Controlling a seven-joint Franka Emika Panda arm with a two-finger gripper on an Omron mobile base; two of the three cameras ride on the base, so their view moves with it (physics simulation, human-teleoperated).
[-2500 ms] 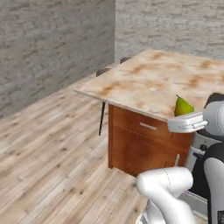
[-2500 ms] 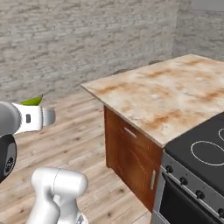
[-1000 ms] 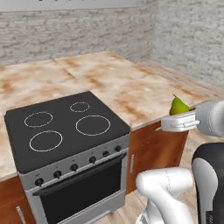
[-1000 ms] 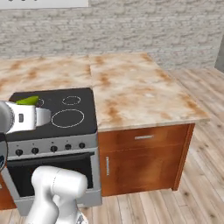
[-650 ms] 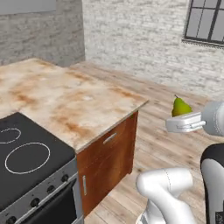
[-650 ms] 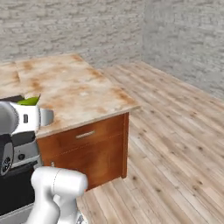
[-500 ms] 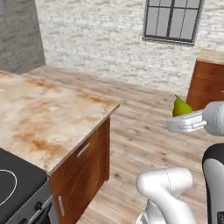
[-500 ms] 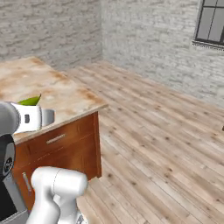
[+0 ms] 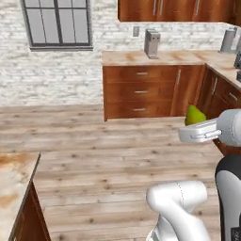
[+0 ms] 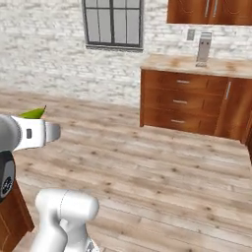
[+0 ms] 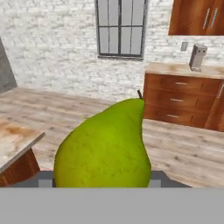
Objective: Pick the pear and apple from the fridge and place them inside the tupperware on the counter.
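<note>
Right up close, the yellow-green pear (image 11: 105,146), wide at the base and narrowing to a short stem, sits clamped in the gripper (image 11: 101,181); the jaws pinch it from either side, stem pointing up. In the left base view that same fruit (image 9: 195,115) rides just above the white wrist, well clear of the wooden plank floor (image 9: 108,155). So, as a reading of progress: the pear looks to be out of the fridge and in transit, roughly the first quarter of the job done.

Next out, the corner of a beige marbled stone table (image 11: 15,140) on brown cabinets shows at the left of the hand view, with nothing resting on the part in sight.

Farther back, a run of brown wooden drawers under a tan worktop (image 10: 197,64) carries a tall grey canister (image 10: 203,48), beside a dark-framed window (image 10: 113,23) in the white brick wall.

Left to do, judging from here: find the container, set the pear inside, then return for the apple.
</note>
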